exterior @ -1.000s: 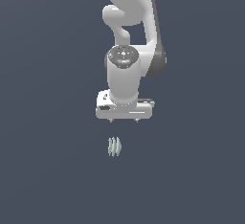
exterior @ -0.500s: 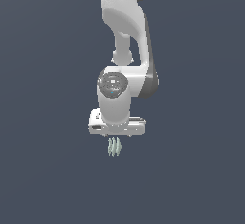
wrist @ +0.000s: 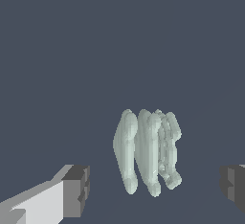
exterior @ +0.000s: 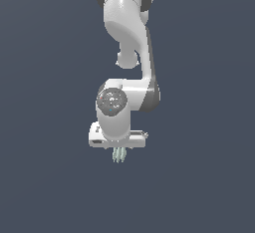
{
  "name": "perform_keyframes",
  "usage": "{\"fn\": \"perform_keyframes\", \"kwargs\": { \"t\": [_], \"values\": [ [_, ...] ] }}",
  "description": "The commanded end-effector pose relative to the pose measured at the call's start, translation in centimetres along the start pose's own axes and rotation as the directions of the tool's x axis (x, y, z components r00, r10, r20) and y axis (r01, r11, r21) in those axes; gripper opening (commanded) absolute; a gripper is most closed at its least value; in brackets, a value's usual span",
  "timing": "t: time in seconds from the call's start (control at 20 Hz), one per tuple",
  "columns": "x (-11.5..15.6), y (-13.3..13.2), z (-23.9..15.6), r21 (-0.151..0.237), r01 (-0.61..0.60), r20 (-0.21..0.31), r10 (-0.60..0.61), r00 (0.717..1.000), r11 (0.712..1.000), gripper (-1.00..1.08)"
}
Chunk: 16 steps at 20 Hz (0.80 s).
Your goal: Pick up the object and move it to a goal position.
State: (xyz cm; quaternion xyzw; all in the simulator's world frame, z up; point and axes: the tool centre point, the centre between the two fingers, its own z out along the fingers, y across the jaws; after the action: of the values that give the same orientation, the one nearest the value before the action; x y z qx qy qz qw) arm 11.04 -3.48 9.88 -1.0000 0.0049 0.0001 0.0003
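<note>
Standing over the scene: the arm (exterior: 127,53) is reaching straight down from the top of the exterior view, white links stacked one under another, a grey band at the lower joint.
Wrist: a round grey joint face is looking out toward the exterior camera, just above the hand.
Hand: the hand (exterior: 119,153) is hanging low with its wide white body lying flat across; its fingers are hard to make out in the exterior view, since the object is sitting right under the body.
Fingers: in the wrist view two dark grey fingertips (wrist: 76,189) are showing, one on each side of the picture, spread wide apart, with bare gaps between each pad and the object.
Grip: the fingers are touching nothing.
Object: the object (wrist: 146,151) is a pale greenish-white ribbed thing, several thin upright discs packed side by side, much narrower than the gap between the fingers.
Object's place: it is sitting between the two fingertips, nearer the middle than either pad; in the exterior view it is peeking out (exterior: 119,155) just below the hand's body.
Floor: everything around is a plain dark blue-grey surface (exterior: 45,177), and I cannot tell where ground ends and backdrop begins.
</note>
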Motion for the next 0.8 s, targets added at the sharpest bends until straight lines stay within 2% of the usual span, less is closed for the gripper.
{"fn": "perform_keyframes", "kwargs": {
  "t": [0.0, 0.3, 0.75],
  "values": [
    [0.2, 0.1, 0.2, 0.000, 0.000, -0.001, 0.000, 1.000, 1.000, 1.00],
    [0.1, 0.1, 0.8, 0.000, 0.000, 0.000, 0.000, 1.000, 1.000, 1.00],
    [0.0, 0.1, 5.1, -0.001, 0.000, 0.000, 0.000, 1.000, 1.000, 1.00]
  ]
}}
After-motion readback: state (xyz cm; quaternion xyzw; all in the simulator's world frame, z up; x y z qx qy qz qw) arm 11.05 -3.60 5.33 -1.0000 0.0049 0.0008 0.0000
